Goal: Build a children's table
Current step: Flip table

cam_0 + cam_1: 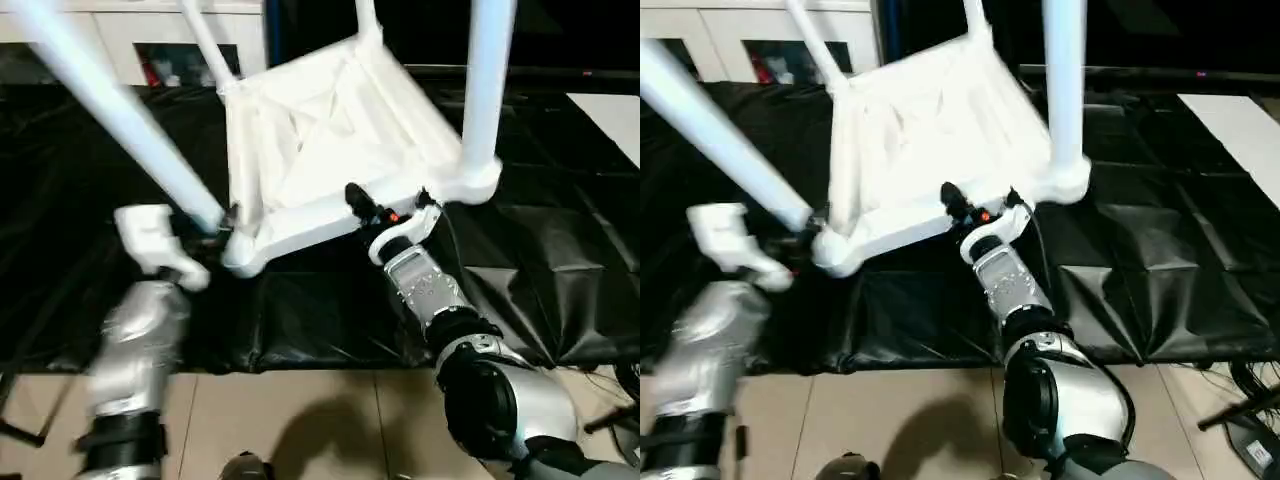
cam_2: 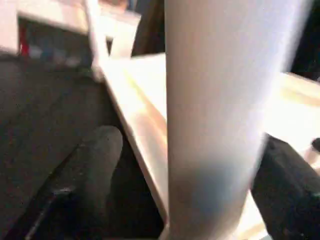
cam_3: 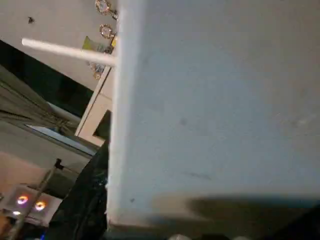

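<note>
Both grippers are seen at the near edge of the upturned table (image 1: 330,150), which lies on black sheeting (image 1: 560,290) with its ribbed underside facing up and its legs pointing upward. The left gripper (image 1: 205,228) is placed at the near left corner socket (image 1: 240,250), where a long white leg (image 1: 120,110) is seated and slants away to the left; in the left wrist view its two black fingers (image 2: 95,160) are spread wide on either side of that leg (image 2: 220,115), with gaps showing, so nothing is clamped. The right gripper (image 1: 372,208) is set against the near rim of the table top, between the two near corners; its fingers are closed partway onto that rim, and in the right wrist view the white edge (image 3: 215,110) lies right against the camera. Another leg (image 1: 485,80) stands upright in the near right socket (image 1: 478,182), just beside the right gripper. A white cabinet (image 1: 130,40) is seen behind the sheeting
</note>
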Available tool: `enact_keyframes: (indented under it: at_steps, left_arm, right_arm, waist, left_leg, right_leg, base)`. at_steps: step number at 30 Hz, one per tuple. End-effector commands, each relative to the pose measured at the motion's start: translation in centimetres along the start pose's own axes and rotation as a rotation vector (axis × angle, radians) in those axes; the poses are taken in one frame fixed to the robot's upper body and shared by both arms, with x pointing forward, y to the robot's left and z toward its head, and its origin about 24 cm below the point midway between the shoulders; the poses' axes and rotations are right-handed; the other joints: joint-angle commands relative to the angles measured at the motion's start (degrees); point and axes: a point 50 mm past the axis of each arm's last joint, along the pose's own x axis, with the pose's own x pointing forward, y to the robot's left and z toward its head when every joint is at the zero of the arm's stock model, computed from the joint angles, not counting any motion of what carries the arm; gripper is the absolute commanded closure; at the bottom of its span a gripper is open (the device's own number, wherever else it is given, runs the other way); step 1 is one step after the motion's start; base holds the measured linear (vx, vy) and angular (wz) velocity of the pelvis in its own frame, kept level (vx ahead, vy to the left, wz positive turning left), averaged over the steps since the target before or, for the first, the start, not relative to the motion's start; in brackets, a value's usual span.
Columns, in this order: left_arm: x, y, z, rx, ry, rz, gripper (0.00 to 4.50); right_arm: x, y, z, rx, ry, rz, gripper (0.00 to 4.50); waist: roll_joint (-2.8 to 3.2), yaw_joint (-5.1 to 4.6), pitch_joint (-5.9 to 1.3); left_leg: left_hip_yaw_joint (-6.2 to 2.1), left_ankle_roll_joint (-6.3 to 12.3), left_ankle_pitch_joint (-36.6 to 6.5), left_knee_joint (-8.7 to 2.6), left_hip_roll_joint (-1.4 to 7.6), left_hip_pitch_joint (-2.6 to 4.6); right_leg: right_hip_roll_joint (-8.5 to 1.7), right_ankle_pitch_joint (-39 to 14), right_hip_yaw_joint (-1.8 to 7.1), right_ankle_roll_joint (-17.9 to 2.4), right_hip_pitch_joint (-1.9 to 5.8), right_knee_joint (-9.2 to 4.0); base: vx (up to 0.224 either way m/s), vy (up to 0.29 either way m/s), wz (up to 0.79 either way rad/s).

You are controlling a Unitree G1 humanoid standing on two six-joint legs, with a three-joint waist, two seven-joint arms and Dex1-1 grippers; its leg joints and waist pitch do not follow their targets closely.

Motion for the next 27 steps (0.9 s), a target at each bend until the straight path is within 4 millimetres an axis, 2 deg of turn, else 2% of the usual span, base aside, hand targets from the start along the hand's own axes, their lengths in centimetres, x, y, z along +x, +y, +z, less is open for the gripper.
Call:
enact_keyframes:
  at_steps: [1, 2, 4, 5, 6, 8, 9, 11, 13, 14, 15, 17, 18, 19, 21, 23, 25, 26, 27]
  left_arm:
    - [-1.8, 0.6, 0.8, 0.039, 0.002, -0.093, 0.07]
    - [-2.5, -0.1, 0.4, 0.055, 0.055, -0.186, 0.01]
    - [-3.1, -0.6, -0.1, 0.070, 0.106, -0.253, 0.00]
    - [-3.3, -0.8, -0.2, 0.073, 0.117, -0.269, 0.00]
    - [-3.5, -1.0, -0.3, 0.079, 0.130, -0.292, 0.00]
    - [-3.7, -1.3, -0.4, 0.089, 0.147, -0.330, 0.00]
    - [-3.8, -1.4, -0.2, 0.097, 0.149, -0.330, 0.00]
    - [-3.6, -1.4, 0.9, 0.096, 0.115, -0.329, 0.00]
    - [-3.6, -1.4, 1.3, 0.099, 0.103, -0.338, 0.00]
    - [-3.5, -1.5, 1.8, 0.113, 0.086, -0.347, 0.00]
    - [-2.9, -1.5, 3.3, 0.170, 0.019, -0.338, 0.00]
    - [-2.8, -1.6, 3.7, 0.190, 0.008, -0.349, 0.00]
    - [-2.6, -2.1, 4.6, 0.228, 0.006, -0.394, 0.00]
    - [-2.5, -2.3, 5.0, 0.246, 0.018, -0.421, 0.00]
    - [-2.5, -2.9, 6.1, 0.306, 0.059, -0.496, 0.00]
    - [-2.5, -3.1, 6.7, 0.320, 0.082, -0.540, 0.00]
    - [-2.5, -3.1, 6.9, 0.330, 0.087, -0.547, 0.00]
    - [-1.9, -3.0, 8.2, 0.423, 0.098, -0.548, 0.00]
    - [-1.6, -2.9, 8.8, 0.471, 0.103, -0.543, 0.00]
  right_arm:
    - [-0.4, 1.3, 7.8, -0.216, -0.298, 0.023, 2.51]
    - [-0.6, 1.2, 8.4, -0.266, -0.320, 0.005, 2.51]
    - [-0.9, 1.2, 8.8, -0.301, -0.336, -0.010, 2.51]
    - [-1.0, 1.3, 9.0, -0.328, -0.334, -0.014, 2.52]
    - [-1.1, 1.3, 9.1, -0.365, -0.329, -0.019, 2.52]
    - [-1.3, 1.3, 9.2, -0.414, -0.322, -0.030, 2.52]
    - [-1.5, 1.3, 9.3, -0.460, -0.319, -0.044, 2.53]
    - [-1.8, 1.6, 9.8, -0.572, -0.318, -0.072, 2.53]
    - [-2.0, 1.7, 9.9, -0.603, -0.319, -0.081, 2.54]
    - [-2.1, 1.8, 10.0, -0.628, -0.320, -0.087, 2.54]
    - [-2.4, 2.1, 10.3, -0.663, -0.333, -0.109, 2.54]
    - [-2.4, 2.2, 10.3, -0.687, -0.332, -0.113, 2.54]
    - [-2.6, 2.5, 10.4, -0.737, -0.332, -0.125, 2.54]
    - [-2.6, 2.8, 10.4, -0.756, -0.333, -0.129, 2.54]
    - [-2.4, 3.6, 10.3, -0.842, -0.328, -0.129, 2.54]
    - [-2.4, 3.9, 10.1, -0.872, -0.318, -0.130, 2.54]
    - [-2.4, 3.9, 10.0, -0.876, -0.315, -0.135, 2.54]
    - [-2.2, 4.3, 9.8, -0.920, -0.304, -0.157, 2.54]
    - [-2.1, 4.4, 9.7, -0.947, -0.299, -0.167, 2.56]
  waist:
    - [0.86, -0.26, -4.87]
    - [0.85, -0.34, -4.88]
    - [1.20, 0.35, -4.66]
    - [1.20, 0.35, -4.66]
    - [1.26, 0.68, -4.43]
    - [1.34, 0.47, -4.34]
    - [1.04, -0.24, -4.28]
    - [0.98, -0.48, -4.29]
    - [0.76, -0.96, -4.37]
    - [0.61, -1.15, -4.28]
    - [0.66, -1.16, -4.14]
    - [0.76, -1.21, -4.20]
    - [0.58, -1.15, -4.15]
    - [0.70, -1.17, -4.25]
    - [0.45, -1.61, -4.16]
    - [0.34, -1.79, -4.10]
    - [0.50, -2.19, -4.06]
    - [-0.12, -2.44, -4.07]
    - [0.40, -2.18, -4.35]
  left_leg:
    - [0.30, 1.82, -5.10, -3.72, 1.23, 2.11]
    - [0.25, 1.44, -5.27, -3.82, 1.26, 1.87]
    - [0.80, 1.11, -7.12, -3.72, 1.27, 2.79]
    - [0.80, 1.11, -7.12, -3.72, 1.27, 2.79]
    - [0.89, 0.10, -9.49, -4.07, 1.32, 2.71]
    - [0.64, -1.26, -11.36, -4.49, 1.28, 2.45]
    - [0.45, -2.07, -11.98, -4.73, 1.08, 1.94]
    - [0.49, -2.27, -11.74, -4.71, 1.01, 1.94]
    - [0.42, -2.12, -10.58, -4.62, 0.81, 1.74]
    - [0.48, -2.00, -10.54, -4.62, 0.67, 1.68]
    - [0.57, -1.99, -11.03, -4.64, 0.72, 1.81]
    - [0.49, -2.47, -11.66, -4.67, 0.73, 1.96]
    - [0.38, -2.93, -11.32, -4.81, 0.73, 1.89]
    - [0.41, -2.91, -11.33, -4.72, 0.70, 1.90]
    - [0.37, -3.18, -10.65, -4.78, 0.53, 1.66]
    - [0.47, -3.24, -11.04, -4.77, 0.48, 1.83]
    - [0.47, -3.40, -11.09, -4.74, 0.40, 1.79]
    - [0.49, -3.21, -10.52, -4.75, 0.39, 1.63]
    - [0.42, -3.24, -9.25, -4.57, 0.32, 1.89]
  right_leg:
    - [-2.92, 4.28, 1.66, -15.27, 2.96, -2.89]
    - [-2.87, 3.59, 1.62, -14.81, 3.04, -2.72]
    - [-2.24, 1.92, 1.72, -13.68, 2.19, -3.12]
    - [-2.24, 1.92, 1.72, -13.68, 2.19, -3.12]
    - [-2.37, -1.06, 1.84, -12.86, 2.18, -3.40]
    - [-2.50, -3.57, 1.90, -11.76, 2.42, -3.51]
    - [-2.58, -4.07, 2.00, -10.92, 2.88, -3.53]
    - [-2.56, -3.79, 2.05, -10.31, 2.88, -3.66]
    - [-2.53, -3.05, 2.05, -9.95, 3.12, -3.53]
    - [-2.45, -4.10, 2.08, -9.63, 3.09, -3.71]
    - [-2.43, -5.74, 2.21, -8.92, 2.87, -4.04]
    - [-2.39, -7.28, 2.19, -8.30, 2.79, -4.15]
    - [-2.33, -7.84, 2.14, -7.63, 2.85, -4.13]
    - [-2.31, -7.66, 2.18, -7.51, 2.73, -3.99]
    - [-2.11, -7.34, 2.15, -7.11, 2.76, -3.79]
    - [-2.07, -8.01, 2.18, -7.20, 2.55, -3.90]
    - [-2.00, -8.08, 2.24, -7.22, 2.58, -3.86]
    - [-1.99, -7.36, 2.26, -7.22, 2.79, -3.89]
    - [-1.96, -6.29, 2.24, -7.02, 2.69, -3.54]
  base:
    - [0.000, 0.000, 0.00]
    - [0.000, 0.000, 0.00]
    - [0.000, 0.000, 0.00]
    - [0.000, 0.000, 0.00]
    - [0.000, 0.000, 0.00]
    - [0.000, 0.000, 0.00]
    - [0.000, 0.000, 0.00]
    - [0.000, 0.000, 0.00]
    - [0.000, 0.000, 0.00]
    - [0.000, 0.000, 0.00]
    - [0.000, 0.000, 0.00]
    - [0.000, 0.000, 0.00]
    - [0.000, 0.000, 0.00]
    - [0.000, 0.000, 0.00]
    - [0.000, 0.000, 0.00]
    - [0.000, 0.000, 0.00]
    - [0.000, 0.000, 0.00]
    - [0.000, 0.000, 0.00]
    - [0.000, 0.000, 0.00]
